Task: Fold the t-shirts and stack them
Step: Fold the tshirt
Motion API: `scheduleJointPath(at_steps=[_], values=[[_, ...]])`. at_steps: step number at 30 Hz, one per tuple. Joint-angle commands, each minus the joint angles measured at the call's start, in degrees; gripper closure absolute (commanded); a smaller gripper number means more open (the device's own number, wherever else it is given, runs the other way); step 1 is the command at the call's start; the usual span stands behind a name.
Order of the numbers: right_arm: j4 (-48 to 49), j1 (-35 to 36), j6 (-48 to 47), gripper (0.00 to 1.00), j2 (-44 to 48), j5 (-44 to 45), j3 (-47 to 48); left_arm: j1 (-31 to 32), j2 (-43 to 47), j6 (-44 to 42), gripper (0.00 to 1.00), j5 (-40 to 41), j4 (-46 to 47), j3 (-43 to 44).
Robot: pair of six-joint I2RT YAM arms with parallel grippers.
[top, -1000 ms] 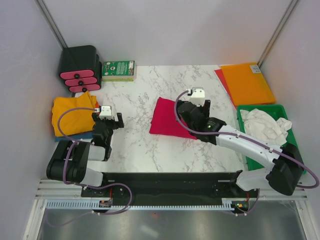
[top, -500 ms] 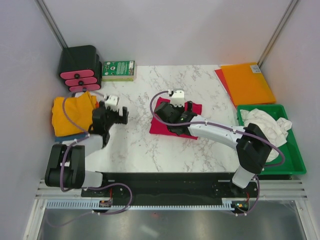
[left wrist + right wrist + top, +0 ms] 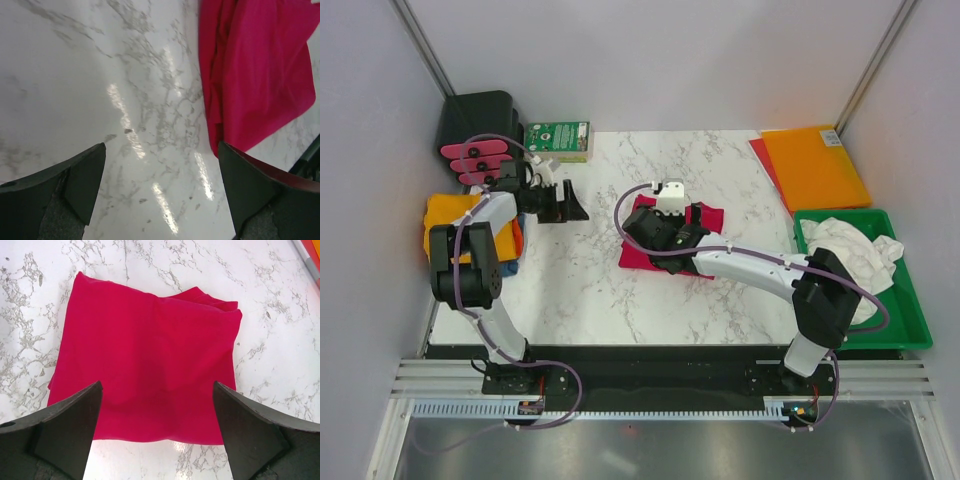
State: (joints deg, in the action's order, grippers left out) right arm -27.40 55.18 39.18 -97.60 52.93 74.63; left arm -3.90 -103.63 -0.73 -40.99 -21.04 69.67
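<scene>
Both arms have shifted in the last second. The left one has swung up from its tucked spot near the front edge and now reaches rightward toward the middle of the table. The right one has slid leftward across the folded crimson-red cloth t-shirt (image 3: 705, 215) and folded its elbow.

Everything sits on a white marble-patterned tabletop (image 3: 590, 290) closed in by plain pale-grey walls (image 3: 650, 60). From above I can see a crumpled golden-yellow cloth t-shirt (image 3: 445, 215) at the left edge. A bunched white cloth t-shirt (image 3: 845, 245) lies in a green plastic tray (image 3: 910, 310) on the right, with a flat orange plastic sheet (image 3: 815, 165) behind the tray. A black rack with pink inserts (image 3: 475, 125) and a green printed box (image 3: 557, 140) stand along the back.

The left claw (image 3: 565, 207) hangs over bare marble with its jaws spread wide, holding nothing. The right claw (image 3: 650, 238) is above the red shirt, released as well.

The wrist cameras add what the overhead hides (the right arm covers much of the shirt from above). Between the right claw's (image 3: 156, 385) parted fingers the red shirt (image 3: 150, 355) lies flat in a rough rectangle, with loose folds at its far right corner. The left claw's (image 3: 161, 145) camera catches only glossy marble and one rumpled edge of the same shirt (image 3: 250, 75).
</scene>
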Motion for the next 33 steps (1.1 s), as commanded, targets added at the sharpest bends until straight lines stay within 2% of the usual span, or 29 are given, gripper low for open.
scheduleJointPath(at_steps=[1, 3, 5, 6, 8, 9, 11, 12, 15, 16, 17, 18, 19, 20, 23, 26, 27, 30, 32, 33], values=[[-0.7, 0.6, -1.4, 0.02, 0.8, 3.5, 1.2, 6.2, 1.3, 3.3, 0.01, 0.4, -6.8, 2.7], [-0.8, 0.5, -1.6, 0.02, 0.8, 4.5, 1.2, 6.4, 1.4, 4.8, 0.00, -1.5, -6.0, 2.5], [-0.7, 0.5, -1.4, 0.02, 0.0, 4.7, 1.3, 8.2, 2.2, 5.4, 0.00, 1.4, -5.1, 1.6], [-0.8, 0.5, -1.0, 0.02, -0.4, 4.6, 1.6, 9.8, 2.4, 5.6, 0.00, 11.1, -4.7, 1.5], [-0.9, 0.4, 0.0, 0.02, -2.3, 3.8, 1.9, 14.6, 1.5, 5.3, 0.00, 21.3, -3.8, 1.4], [-1.0, 0.0, 2.1, 0.02, -2.9, 1.8, 2.3, 15.7, 0.8, 6.3, 0.00, 30.0, -3.6, 1.7], [-0.9, -0.5, 3.8, 0.02, -4.3, 0.1, 2.5, 17.3, -1.2, 6.4, 0.00, 33.2, -6.1, 4.0], [-0.8, -0.5, 4.1, 0.02, -4.8, -0.5, 3.1, 17.8, -2.6, 6.6, 0.00, 37.9, -7.5, 4.9], [-0.8, -0.4, 4.2, 0.02, -6.2, -0.7, 4.1, 18.2, -0.2, 7.4, 0.00, 42.5, -8.3, 4.5], [-0.8, -0.4, 3.8, 0.02, -6.6, -0.6, 4.2, 16.1, 1.4, 9.3, 0.00, 42.5, -6.8, 1.9], [-0.8, -0.4, 3.8, 0.02, -6.8, -0.4, 4.4, 14.6, 3.6, 12.7, 0.01, 39.0, -5.1, 0.0], [-0.7, -0.5, 3.8, 0.02, -6.9, -0.2, 4.4, 13.1, 6.4, 12.9, 0.03, 33.9, -3.4, -1.5], [-0.8, -0.5, 3.9, 0.02, -7.1, 0.0, 4.3, 12.3, 6.9, 12.2, 0.11, 29.5, -1.8, -3.2], [-0.4, -0.6, 3.6, 0.02, -7.3, -0.3, 4.4, 13.0, 7.0, 11.6, 0.14, 29.0, -1.9, -2.9], [0.2, -1.8, 3.1, 0.02, -9.5, -4.0, 5.5, 18.0, 7.7, 8.7, 0.15, 32.8, -0.7, -2.6], [1.6, -4.5, 3.8, 0.15, -11.4, -9.4, 6.2, 20.1, 7.3, 7.8, 0.14, 29.1, 0.3, -3.1], [2.1, -5.1, 4.0, 0.30, -12.0, -10.1, 6.4, 20.1, 7.0, 7.9, 0.14, 27.6, 0.2, -2.6], [3.1, -6.5, 3.5, 0.61, -13.7, -12.1, 7.5, 20.3, 5.7, 7.9, 0.14, 23.3, 0.3, -1.7], [3.1, -7.6, 3.4, 0.68, -14.6, -13.7, 8.2, 20.8, 4.7, 7.7, 0.13, 19.8, 0.5, -0.9], [3.1, -8.0, 3.9, 0.78, -15.7, -14.2, 8.2, 20.9, 4.2, 8.0, 0.12, 19.3, 0.6, 0.1]])
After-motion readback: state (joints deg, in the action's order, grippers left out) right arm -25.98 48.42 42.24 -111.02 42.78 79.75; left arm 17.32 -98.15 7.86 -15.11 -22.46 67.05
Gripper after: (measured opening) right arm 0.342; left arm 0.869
